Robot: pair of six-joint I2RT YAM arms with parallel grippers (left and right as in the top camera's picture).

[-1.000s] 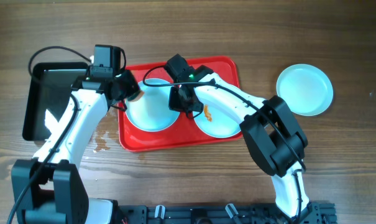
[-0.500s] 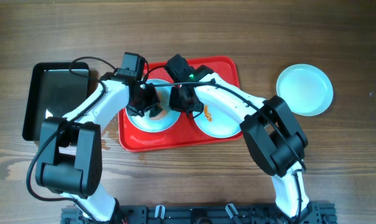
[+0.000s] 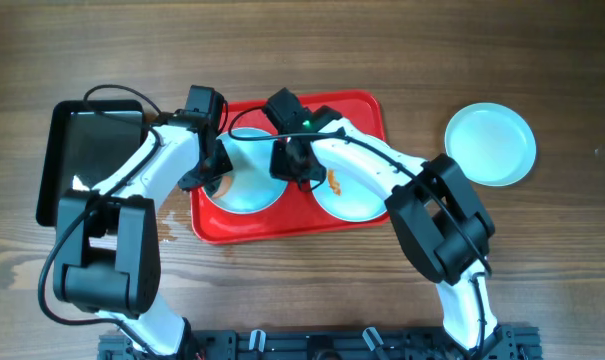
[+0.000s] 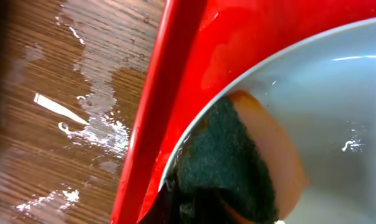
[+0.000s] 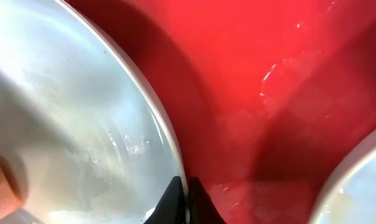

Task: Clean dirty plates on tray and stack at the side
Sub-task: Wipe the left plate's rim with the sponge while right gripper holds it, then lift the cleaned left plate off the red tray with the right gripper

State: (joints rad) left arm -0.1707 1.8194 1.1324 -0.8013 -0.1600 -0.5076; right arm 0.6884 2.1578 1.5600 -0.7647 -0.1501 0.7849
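Note:
The red tray (image 3: pixel 362 112) holds two pale plates. The left plate (image 3: pixel 250 180) is tilted, its right rim pinched by my right gripper (image 3: pixel 290 165); the right wrist view shows the fingers (image 5: pixel 186 198) shut on that rim (image 5: pixel 138 106). My left gripper (image 3: pixel 215 168) is shut on a sponge (image 4: pixel 237 162), dark green scourer with orange backing, pressed on the plate's left edge (image 4: pixel 324 93). The right plate (image 3: pixel 357 200) lies flat with an orange sauce smear (image 3: pixel 335 182). A third, clean plate (image 3: pixel 490 143) sits on the table to the right.
A black rectangular pan (image 3: pixel 82 150) stands left of the tray. Water puddles (image 3: pixel 164 225) lie on the wooden table by the tray's left rim (image 4: pixel 147 124) and also show in the left wrist view (image 4: pixel 94 124).
My left gripper with the sponge swept from the plate's left edge toward its middle, then back to the left edge. The right gripper and tilted plate have stayed put.

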